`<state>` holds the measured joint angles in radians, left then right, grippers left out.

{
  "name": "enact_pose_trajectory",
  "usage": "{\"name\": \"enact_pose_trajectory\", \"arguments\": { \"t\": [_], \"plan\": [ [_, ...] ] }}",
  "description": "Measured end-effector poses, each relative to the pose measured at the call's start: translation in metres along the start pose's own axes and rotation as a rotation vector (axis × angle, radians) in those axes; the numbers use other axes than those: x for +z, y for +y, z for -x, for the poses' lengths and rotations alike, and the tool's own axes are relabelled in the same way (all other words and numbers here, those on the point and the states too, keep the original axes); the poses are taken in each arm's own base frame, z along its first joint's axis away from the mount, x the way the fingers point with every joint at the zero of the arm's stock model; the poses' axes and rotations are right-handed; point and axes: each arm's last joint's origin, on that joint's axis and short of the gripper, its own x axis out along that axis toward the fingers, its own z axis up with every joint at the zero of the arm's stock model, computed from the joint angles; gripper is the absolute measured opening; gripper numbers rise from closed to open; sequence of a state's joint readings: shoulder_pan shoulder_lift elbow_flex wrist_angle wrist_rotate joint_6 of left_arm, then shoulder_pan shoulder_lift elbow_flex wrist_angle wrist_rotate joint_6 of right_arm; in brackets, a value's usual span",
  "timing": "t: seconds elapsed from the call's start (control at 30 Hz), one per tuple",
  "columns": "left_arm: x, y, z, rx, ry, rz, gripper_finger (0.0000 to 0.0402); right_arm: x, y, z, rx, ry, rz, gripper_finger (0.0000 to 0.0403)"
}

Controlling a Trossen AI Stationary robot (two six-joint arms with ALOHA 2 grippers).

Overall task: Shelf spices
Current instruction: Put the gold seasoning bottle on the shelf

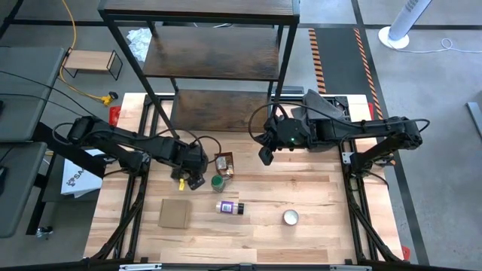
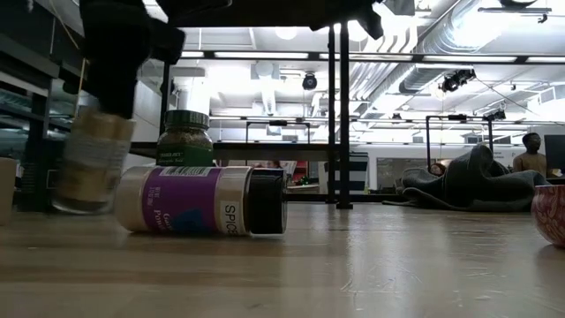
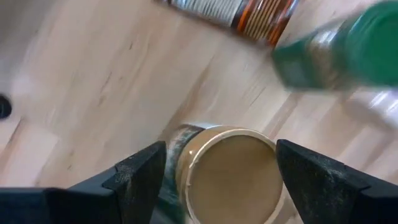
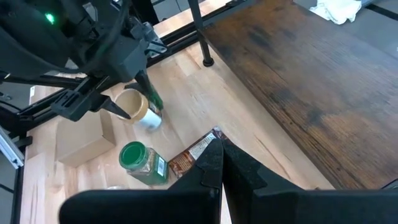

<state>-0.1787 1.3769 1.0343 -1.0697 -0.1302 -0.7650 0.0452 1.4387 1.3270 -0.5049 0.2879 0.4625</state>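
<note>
High view shows the left gripper (image 1: 197, 181) over the counter (image 1: 316, 226), its jaws grasping the tan-lidded jar (image 3: 227, 174) just beside the green-lidded jar (image 1: 218, 183) and the pouch (image 1: 224, 164); the purple-labelled jar (image 1: 230, 207) lies on its side nearby; the right gripper (image 1: 266, 156) hangs clenched and empty in front of the shelf (image 1: 218, 105), above the counter.

"SPICE" on the lying purple-label jar (image 2: 201, 200), "TRADER" — green-lidded jar's label (image 2: 185, 152)
</note>
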Motion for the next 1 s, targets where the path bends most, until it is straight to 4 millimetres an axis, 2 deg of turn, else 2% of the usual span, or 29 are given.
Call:
{"name": "enact_pose_trajectory", "arguments": {
  "t": [0.33,0.47,0.63,0.73,0.87,1.0],
  "plan": [
    [-0.003,0.002,0.003,-0.007,0.049,-0.024,0.0299,0.0,0.0,0.0,0.0,0.0,0.018,0.0],
    [0.002,0.002,0.016,0.018,0.017,-0.074,0.0299,0.0,0.0,0.0,0.0,0.0,0.018,0.0],
    [0.005,0.009,0.044,0.161,-0.025,-0.144,0.0299,0.0,0.0,0.0,0.0,0.0,0.016,0.0],
    [0.007,0.011,0.058,0.181,-0.028,-0.168,0.0299,0.0,0.0,0.0,0.0,0.0,0.017,0.0],
    [0.011,0.009,0.065,0.183,-0.093,-0.175,0.0299,0.0,0.0,0.0,0.0,-0.001,0.017,0.0],
    [0.016,0.005,0.065,0.155,-0.135,-0.266,0.0299,0.0,0.0,0.0,0.001,-0.001,0.016,0.0]
  ]
}}
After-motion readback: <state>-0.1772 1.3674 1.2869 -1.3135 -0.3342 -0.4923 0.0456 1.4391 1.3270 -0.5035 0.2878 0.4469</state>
